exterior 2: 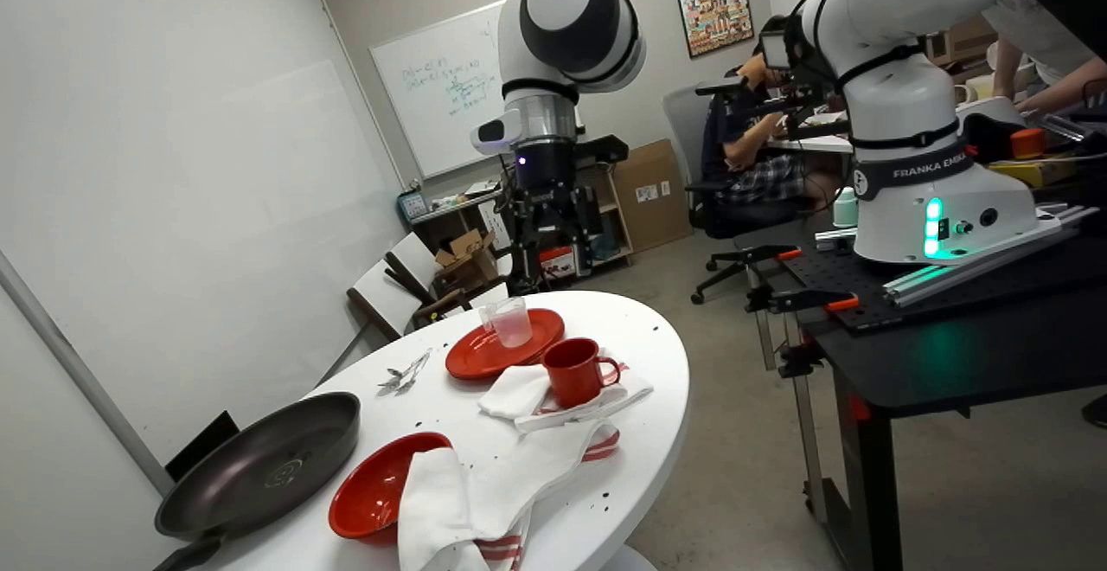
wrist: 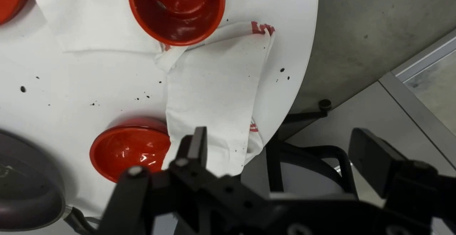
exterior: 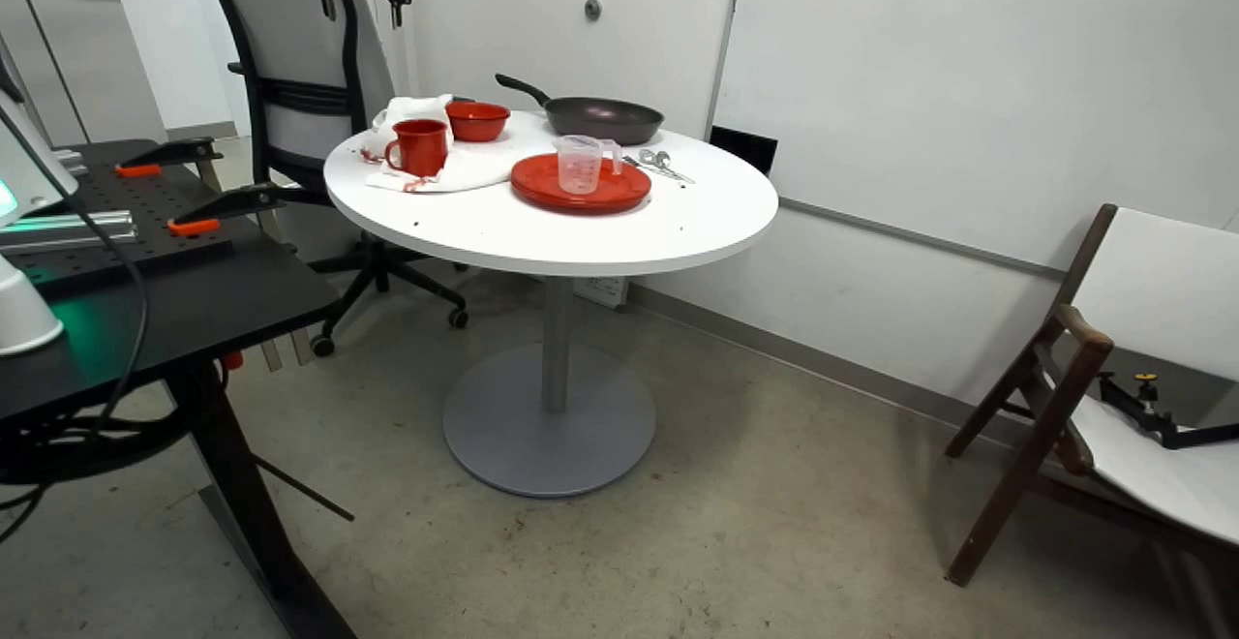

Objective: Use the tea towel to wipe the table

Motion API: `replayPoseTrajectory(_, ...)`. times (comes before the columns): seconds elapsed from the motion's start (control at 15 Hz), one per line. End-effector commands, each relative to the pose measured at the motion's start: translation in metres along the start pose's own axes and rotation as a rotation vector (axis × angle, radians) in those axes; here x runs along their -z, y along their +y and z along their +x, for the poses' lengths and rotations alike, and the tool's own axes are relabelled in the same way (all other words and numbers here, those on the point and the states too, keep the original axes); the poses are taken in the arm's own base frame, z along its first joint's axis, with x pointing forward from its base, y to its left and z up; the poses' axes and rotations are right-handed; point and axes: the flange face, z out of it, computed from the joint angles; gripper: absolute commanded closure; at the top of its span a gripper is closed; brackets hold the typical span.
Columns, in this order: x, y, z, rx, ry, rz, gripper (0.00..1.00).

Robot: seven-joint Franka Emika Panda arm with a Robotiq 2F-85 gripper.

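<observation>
rounded white, this arm (exterior 2: 523, 43), black straps (exterior 2: 924, 138), green lights (exterior 2: 933, 227) aglow, "franka" on the dark band (exterior 2: 910, 183), and the black gripper (wrist: 280, 136) with what look like pale screws (wrist: 135, 171)!

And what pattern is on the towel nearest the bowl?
The towel is white with red stripes, clearest in an exterior view.

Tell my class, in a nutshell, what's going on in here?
A white robot arm with black trim handles nothing right now: its black fingers hang open, higher than the round white table. A white cloth tea towel with red stripes lies crumpled beside a round red bowl, unheld. Dark specks dot the table, so wiping seems not yet begun.
</observation>
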Motion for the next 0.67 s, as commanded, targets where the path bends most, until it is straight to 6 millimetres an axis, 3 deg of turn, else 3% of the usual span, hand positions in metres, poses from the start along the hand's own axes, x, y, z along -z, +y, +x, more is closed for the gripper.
replayPoseTrajectory(0.0,-0.013,0.009,0.005,0.012,-0.024,-0.045,0.00)
replayPoseTrajectory(0.27,-0.024,0.014,0.016,0.024,-0.015,-0.031,0.00)
replayPoseTrajectory(0.6,-0.044,0.012,0.049,0.090,-0.004,0.008,0.00)
